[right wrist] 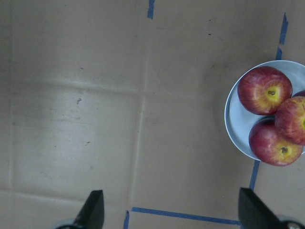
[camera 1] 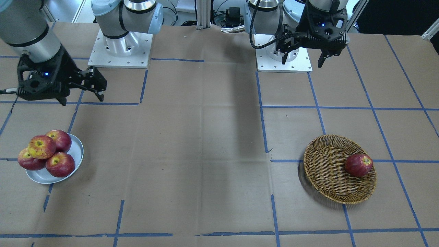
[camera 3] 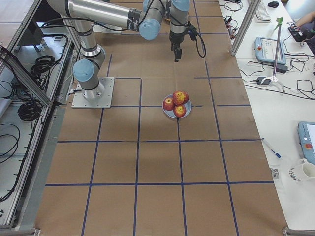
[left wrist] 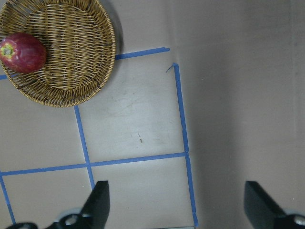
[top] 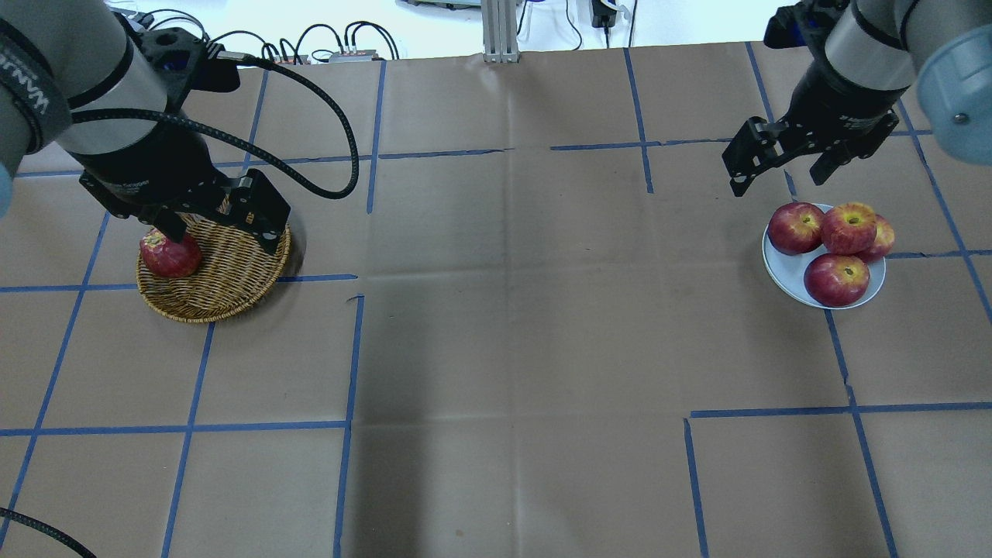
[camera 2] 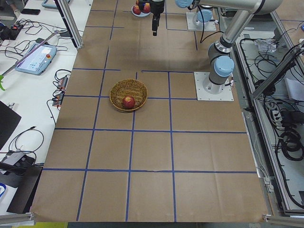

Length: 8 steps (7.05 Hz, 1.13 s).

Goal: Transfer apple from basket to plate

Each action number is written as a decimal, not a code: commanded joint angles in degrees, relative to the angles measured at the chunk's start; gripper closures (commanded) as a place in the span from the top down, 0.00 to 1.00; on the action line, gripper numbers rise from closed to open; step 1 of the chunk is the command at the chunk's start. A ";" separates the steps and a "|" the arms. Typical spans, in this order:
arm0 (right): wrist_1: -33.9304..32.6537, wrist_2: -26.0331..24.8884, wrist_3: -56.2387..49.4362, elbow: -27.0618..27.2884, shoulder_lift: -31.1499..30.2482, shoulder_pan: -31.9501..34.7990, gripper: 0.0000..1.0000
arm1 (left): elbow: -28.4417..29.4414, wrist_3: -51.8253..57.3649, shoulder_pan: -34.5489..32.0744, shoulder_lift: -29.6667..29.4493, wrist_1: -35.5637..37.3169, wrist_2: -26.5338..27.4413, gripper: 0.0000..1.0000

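Observation:
The pale, yellow-streaked apple [camera 1: 42, 146] lies on top of three dark red apples on the grey-white plate [camera 1: 77, 151]. It also shows from overhead [top: 850, 227] and at the edge of the right wrist view [right wrist: 293, 119]. The wicker basket [camera 1: 325, 164] holds one dark red apple [camera 1: 358, 165]. My right gripper [camera 1: 82, 98] is open and empty, raised beside the plate [top: 783, 271], toward the robot's base. My left gripper [camera 1: 303, 60] is open and empty, raised well clear of the basket [top: 225, 271].
The table is covered in brown paper [camera 1: 205, 154] with a blue tape grid. The two arm bases [camera 1: 120, 48] stand at the robot's edge. The basket [left wrist: 71, 47] and its red apple [left wrist: 23, 51] sit at the top left of the left wrist view.

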 commanded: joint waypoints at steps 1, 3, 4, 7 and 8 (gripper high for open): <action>2.30 -0.49 6.11 0.04 -1.57 3.78 1.00 | 0.00 0.01 0.00 0.00 0.00 0.00 0.99; 2.74 -0.58 9.89 -0.14 -2.36 4.93 1.00 | 0.00 0.01 0.00 0.00 0.00 0.00 0.99; 2.65 -0.66 9.90 -0.05 -2.36 4.93 1.00 | 0.00 0.01 0.00 0.00 0.00 0.00 0.99; 2.65 -2.33 9.81 -0.05 -2.54 4.93 1.00 | 0.00 0.01 0.00 0.00 0.00 0.00 0.99; 2.57 -2.25 9.81 -0.14 -2.54 4.93 1.00 | 0.00 0.01 0.00 0.00 0.00 0.00 0.99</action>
